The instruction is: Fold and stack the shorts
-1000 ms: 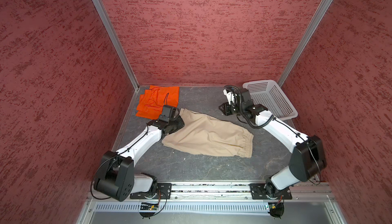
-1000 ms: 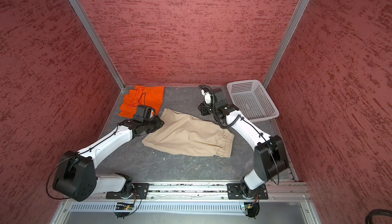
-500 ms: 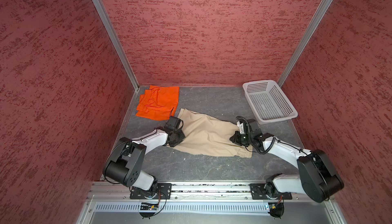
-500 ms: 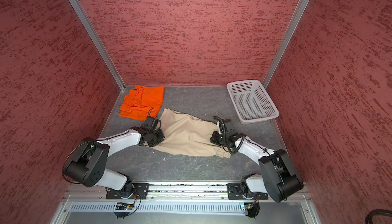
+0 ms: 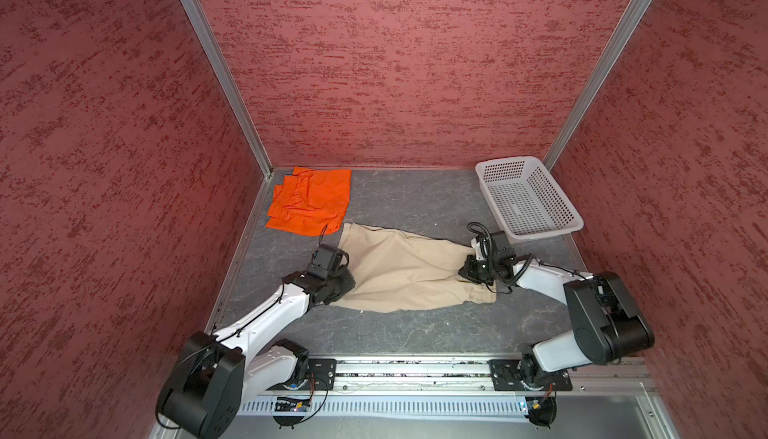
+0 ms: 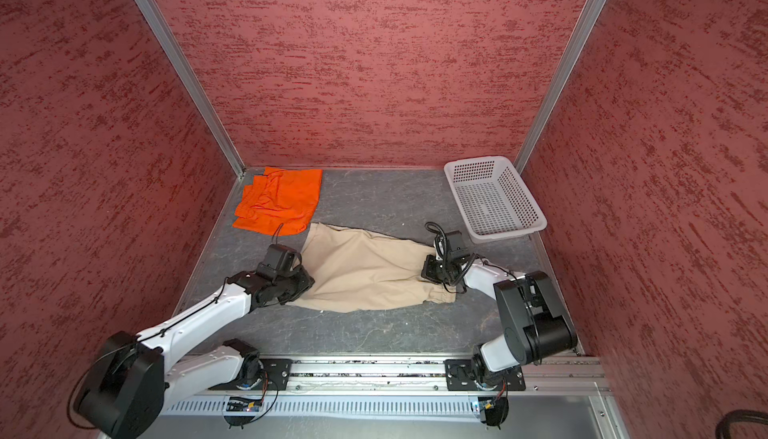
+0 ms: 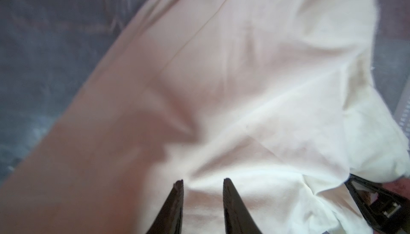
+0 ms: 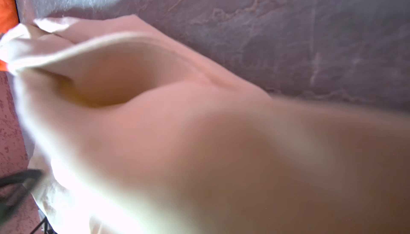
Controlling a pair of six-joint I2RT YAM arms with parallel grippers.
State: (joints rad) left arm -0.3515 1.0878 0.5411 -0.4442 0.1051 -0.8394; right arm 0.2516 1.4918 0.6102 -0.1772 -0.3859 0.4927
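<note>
Beige shorts [image 5: 407, 274] lie centre of the table [image 5: 415, 333], orange shorts [image 5: 311, 202] at eleven o'clock. Left gripper [image 7: 203, 182] at the beige pair's nine o'clock edge, jaws released. Right gripper [image 5: 464, 270] at three, jaws clenched on them.

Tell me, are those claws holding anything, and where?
The right gripper looks shut on the beige shorts at the far corner of the waistband end. The left gripper stands open over the leg end, apparently gripping nothing.
</note>
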